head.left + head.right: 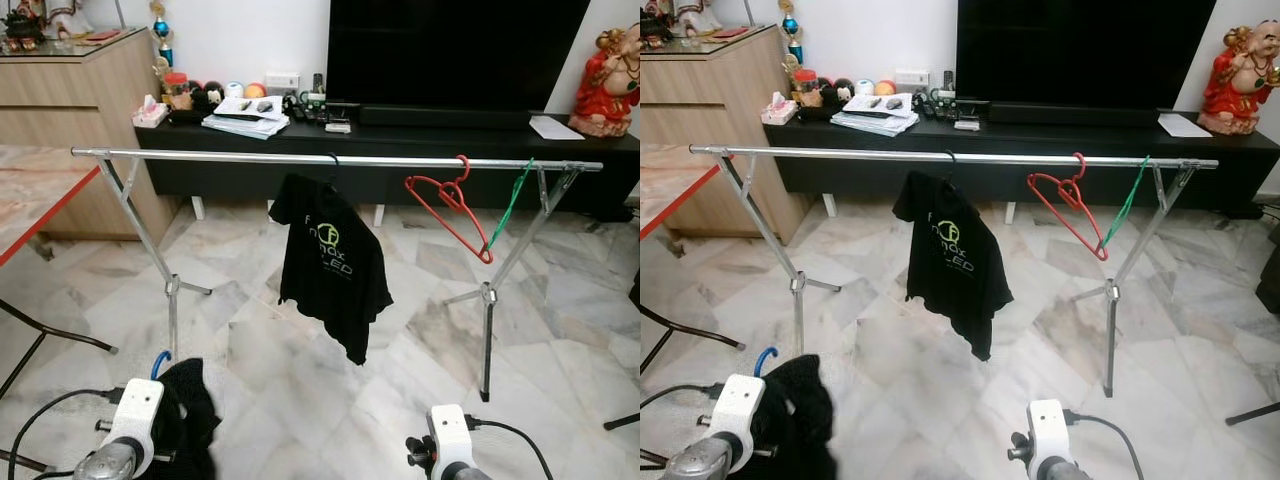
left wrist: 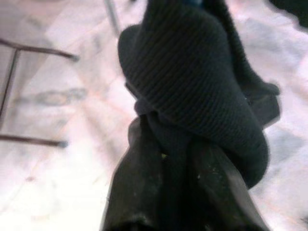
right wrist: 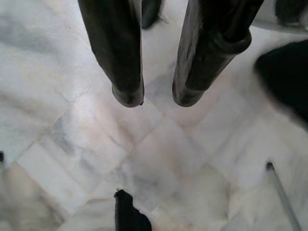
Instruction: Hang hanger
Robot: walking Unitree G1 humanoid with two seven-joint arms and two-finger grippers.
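Observation:
A silver clothes rail (image 1: pixel 300 158) spans the room in front of me. A black T-shirt (image 1: pixel 330 265) hangs at its middle, with a bare red hanger (image 1: pixel 450 200) and a thin green hanger (image 1: pixel 510 205) further right. Low on my left, a black knitted garment (image 1: pixel 190 415) hangs on a hanger with a blue hook (image 1: pixel 160 362), close by my left wrist (image 1: pixel 130 420). In the left wrist view my left gripper (image 2: pixel 173 144) is shut on that garment (image 2: pixel 192 72). My right gripper (image 3: pixel 156 98) is open above the marble floor, holding nothing.
Behind the rail runs a long black TV console (image 1: pixel 420 140) with a large TV (image 1: pixel 450 50), papers and small items. A wooden cabinet (image 1: pixel 70 110) and a red-edged table (image 1: pixel 30 200) stand left. The rack's legs (image 1: pixel 487 330) splay out over the floor.

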